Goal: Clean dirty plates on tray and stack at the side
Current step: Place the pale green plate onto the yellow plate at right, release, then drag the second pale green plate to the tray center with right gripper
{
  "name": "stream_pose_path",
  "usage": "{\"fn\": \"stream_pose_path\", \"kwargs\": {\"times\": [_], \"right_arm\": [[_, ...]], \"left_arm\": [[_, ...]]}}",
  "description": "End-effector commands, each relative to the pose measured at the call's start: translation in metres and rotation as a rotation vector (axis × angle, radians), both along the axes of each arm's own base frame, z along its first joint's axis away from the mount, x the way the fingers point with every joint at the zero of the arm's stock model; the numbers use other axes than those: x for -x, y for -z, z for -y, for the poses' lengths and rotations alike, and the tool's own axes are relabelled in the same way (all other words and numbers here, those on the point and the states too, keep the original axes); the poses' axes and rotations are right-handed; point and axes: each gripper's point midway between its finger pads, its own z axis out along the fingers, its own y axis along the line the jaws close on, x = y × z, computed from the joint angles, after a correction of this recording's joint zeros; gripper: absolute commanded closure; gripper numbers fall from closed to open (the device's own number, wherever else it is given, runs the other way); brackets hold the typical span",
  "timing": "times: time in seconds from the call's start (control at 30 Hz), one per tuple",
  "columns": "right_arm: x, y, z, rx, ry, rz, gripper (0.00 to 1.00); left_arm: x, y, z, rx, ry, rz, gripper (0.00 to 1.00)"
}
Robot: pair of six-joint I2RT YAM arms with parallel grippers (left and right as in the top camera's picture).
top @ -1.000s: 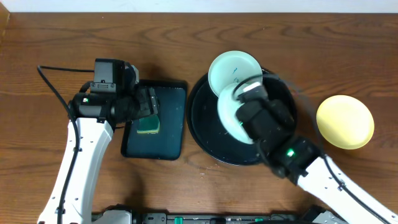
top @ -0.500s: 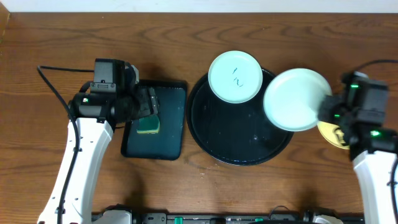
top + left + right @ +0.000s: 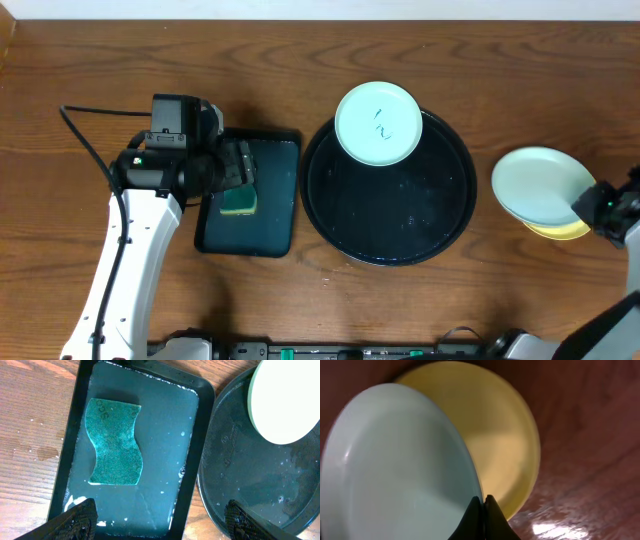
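Moved: mint plate point(image 3: 535, 183), from tray point(image 3: 400, 215) to over yellow plate point(image 3: 570, 231) | right end effector point(image 3: 483, 510): pinching its rim | left end effector point(image 3: 161, 518): open | pending: marked plate point(image 3: 378, 123)

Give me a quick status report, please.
Right gripper shut on mint plate, over yellow plate. Left gripper open over sponge tray. Marked plate on tray. Nothing blocking.

Pale yellow round plastic plate point(image 3: 562, 233) mostly hidden under pale mint-white round plastic plate point(image 3: 538, 186); only crescent shows overhead. Right hand point(image 3: 600, 203) cut off at overhead's right edge. Green wavy sponge point(image 3: 238, 205) partly hidden beneath left hand point(image 3: 240, 176). Large round glossy black tray point(image 3: 235, 475) cut by left wrist view's right edge.
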Motion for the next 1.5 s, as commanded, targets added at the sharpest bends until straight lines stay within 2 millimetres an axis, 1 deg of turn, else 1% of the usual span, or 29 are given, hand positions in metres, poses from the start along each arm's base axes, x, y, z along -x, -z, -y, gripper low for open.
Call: {"fn": "stream_pose_path", "kwargs": {"times": [0.0, 0.03, 0.07, 0.1, 0.17, 0.23, 0.3, 0.33, 0.37, 0.4, 0.47, 0.5, 0.53, 0.57, 0.67, 0.7, 0.8, 0.87, 0.9, 1.0, 1.03, 1.1, 1.17, 1.2, 1.23, 1.3, 1.37, 1.43, 1.47], "right_arm": [[0.010, 0.007, 0.028, 0.028, 0.127, -0.031, 0.98], [0.009, 0.006, 0.032, 0.032, 0.137, -0.021, 0.85], [-0.002, -0.001, 0.029, 0.003, 0.113, 0.045, 0.62], [-0.012, -0.009, 0.021, -0.026, 0.055, 0.102, 0.59], [-0.036, -0.031, -0.004, -0.087, -0.093, 0.238, 0.53], [-0.056, -0.059, -0.033, -0.134, -0.234, 0.367, 0.52], [-0.067, -0.081, -0.059, -0.154, -0.329, 0.441, 0.50], [-0.072, -0.092, -0.074, -0.160, -0.383, 0.476, 0.48], [-0.075, -0.100, -0.087, -0.158, -0.426, 0.496, 0.46], [-0.079, -0.106, -0.104, -0.148, -0.491, 0.510, 0.46], [-0.084, -0.110, -0.136, -0.122, -0.610, 0.510, 0.48], [-0.086, -0.109, -0.153, -0.120, -0.655, 0.497, 0.48], [-0.090, -0.103, -0.182, -0.105, -0.728, 0.466, 0.50], [-0.093, -0.098, -0.196, -0.081, -0.764, 0.446, 0.51], [-0.109, -0.083, -0.229, 0.014, -0.846, 0.408, 0.51], [-0.114, -0.079, -0.238, 0.030, -0.865, 0.410, 0.51], [-0.139, -0.062, -0.274, 0.055, -0.946, 0.448, 0.51], [-0.156, -0.047, -0.287, 0.068, -0.966, 0.470, 0.52], [-0.162, -0.039, -0.288, 0.073, -0.958, 0.466, 0.52], [-0.182, -0.003, -0.278, 0.095, -0.877, 0.435, 0.53], [-0.187, 0.007, -0.277, 0.089, -0.863, 0.429, 0.55], [-0.193, 0.030, -0.277, 0.059, -0.833, 0.416, 0.57], [-0.194, 0.048, -0.281, 0.017, -0.812, 0.401, 0.59], [-0.194, 0.057, -0.285, -0.014, -0.808, 0.396, 0.63], [-0.193, 0.064, -0.288, -0.042, -0.807, 0.391, 0.67], [-0.191, 0.075, -0.295, -0.090, -0.819, 0.383, 0.68], [-0.189, 0.081, -0.299, -0.115, -0.811, 0.373, 0.71], [-0.188, 0.083, -0.300, -0.117, -0.810, 0.369, 0.82], [-0.188, 0.083, -0.299, -0.113, -0.807, 0.368, 0.90]], "left_arm": [[-0.003, -0.006, 0.001, 0.009, 0.001, 0.012, 0.18], [-0.003, -0.006, 0.001, 0.009, 0.001, 0.012, 0.18], [-0.003, -0.006, 0.001, 0.009, 0.001, 0.012, 0.18], [-0.003, -0.006, 0.001, 0.009, 0.001, 0.012, 0.18], [-0.003, -0.006, 0.001, 0.009, 0.001, 0.012, 0.18], [-0.003, -0.006, 0.001, 0.009, 0.001, 0.012, 0.18], [-0.003, -0.006, 0.001, 0.009, 0.001, 0.012, 0.18], [-0.003, -0.006, 0.001, 0.009, 0.001, 0.012, 0.18], [-0.003, -0.006, 0.001, 0.009, 0.001, 0.012, 0.18], [-0.003, -0.006, 0.001, 0.009, 0.001, 0.012, 0.18], [-0.003, -0.006, 0.001, 0.009, 0.001, 0.012, 0.18], [-0.003, -0.006, 0.001, 0.009, 0.001, 0.012, 0.18], [-0.003, -0.006, 0.001, 0.009, 0.001, 0.012, 0.18], [-0.003, -0.006, 0.001, 0.009, 0.001, 0.012, 0.18], [-0.003, -0.006, 0.001, 0.009, 0.001, 0.012, 0.18], [-0.003, -0.006, 0.001, 0.009, 0.001, 0.012, 0.18], [-0.003, -0.006, 0.001, 0.009, 0.001, 0.012, 0.18], [-0.003, -0.006, 0.001, 0.009, 0.001, 0.012, 0.18], [-0.003, -0.006, 0.001, 0.009, 0.001, 0.012, 0.18], [-0.003, -0.006, 0.001, 0.009, 0.001, 0.012, 0.18], [-0.003, -0.006, 0.001, 0.009, 0.001, 0.012, 0.18], [-0.003, -0.006, 0.001, 0.009, 0.001, 0.012, 0.18], [-0.003, -0.006, 0.001, 0.009, 0.001, 0.012, 0.18], [-0.003, -0.006, 0.001, 0.009, 0.001, 0.012, 0.18], [-0.003, -0.006, 0.001, 0.009, 0.001, 0.012, 0.18], [-0.003, -0.006, 0.001, 0.009, 0.001, 0.012, 0.18], [-0.003, -0.006, 0.001, 0.009, 0.001, 0.012, 0.18], [-0.003, -0.006, 0.001, 0.009, 0.001, 0.012, 0.18], [-0.003, -0.006, 0.001, 0.009, 0.001, 0.012, 0.18]]}}
